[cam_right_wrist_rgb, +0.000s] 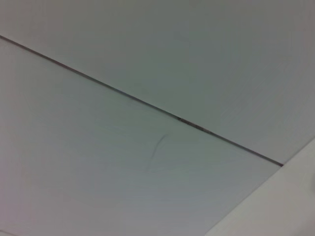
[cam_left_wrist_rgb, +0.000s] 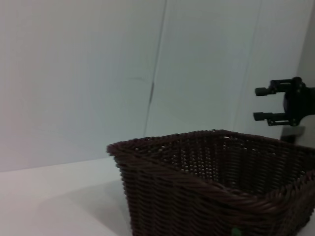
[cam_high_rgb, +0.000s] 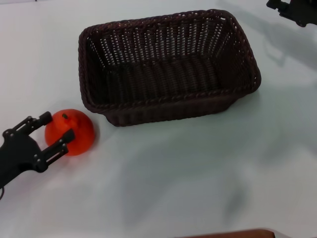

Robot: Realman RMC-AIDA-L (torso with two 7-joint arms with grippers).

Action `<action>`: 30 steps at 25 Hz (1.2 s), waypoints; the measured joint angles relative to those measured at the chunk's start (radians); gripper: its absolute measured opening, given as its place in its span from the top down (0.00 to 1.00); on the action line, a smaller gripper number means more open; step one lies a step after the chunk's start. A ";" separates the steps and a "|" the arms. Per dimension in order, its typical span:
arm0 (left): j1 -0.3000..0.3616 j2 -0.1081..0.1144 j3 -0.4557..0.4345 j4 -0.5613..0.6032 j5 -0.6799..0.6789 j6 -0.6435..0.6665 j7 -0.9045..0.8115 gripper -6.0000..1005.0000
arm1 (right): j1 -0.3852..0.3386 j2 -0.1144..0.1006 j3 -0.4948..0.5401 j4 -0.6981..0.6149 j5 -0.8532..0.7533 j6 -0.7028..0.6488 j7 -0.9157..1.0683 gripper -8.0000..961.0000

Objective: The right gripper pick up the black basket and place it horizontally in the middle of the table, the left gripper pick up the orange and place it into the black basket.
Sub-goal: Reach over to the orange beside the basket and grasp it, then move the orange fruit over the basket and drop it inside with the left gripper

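The black basket (cam_high_rgb: 168, 69) stands upright and empty on the white table (cam_high_rgb: 198, 168), its long side running left to right; it also shows in the left wrist view (cam_left_wrist_rgb: 211, 182). The orange (cam_high_rgb: 74, 130) sits on the table to the left of the basket, near its front corner. My left gripper (cam_high_rgb: 58, 126) reaches in from the left edge with one finger on each side of the orange, closing on it. My right gripper (cam_high_rgb: 293, 10) is at the far right corner, apart from the basket. In the left wrist view (cam_left_wrist_rgb: 260, 103) its two fingers stand apart and hold nothing.
A brown edge (cam_high_rgb: 233, 233) shows at the front of the table. A pale wall with a dark seam (cam_right_wrist_rgb: 147, 103) fills the right wrist view. Bare table lies in front of and to the right of the basket.
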 joint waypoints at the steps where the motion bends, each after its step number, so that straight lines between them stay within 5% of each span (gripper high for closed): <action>1: -0.006 0.000 0.000 0.000 0.009 0.003 -0.001 0.36 | -0.002 0.000 -0.001 0.003 0.000 0.001 0.000 0.31; 9: -0.038 0.001 -0.003 0.000 0.059 0.046 -0.004 0.44 | -0.009 0.009 -0.005 0.010 0.001 0.006 0.000 0.31; 14: -0.043 -0.003 -0.002 0.000 0.060 0.068 -0.002 0.67 | -0.013 0.012 -0.006 0.014 0.001 0.007 0.000 0.31; 21: -0.035 -0.012 -0.016 -0.023 0.054 0.048 0.003 0.75 | -0.015 0.013 -0.002 0.025 0.001 0.008 -0.007 0.31; 25: -0.024 -0.026 -0.080 -0.050 0.052 0.014 0.003 0.79 | -0.015 0.013 0.001 0.033 0.001 0.009 -0.010 0.31; 30: -0.024 -0.030 -0.305 -0.040 0.049 -0.098 0.001 0.87 | -0.018 0.013 0.001 0.034 0.005 0.009 -0.011 0.31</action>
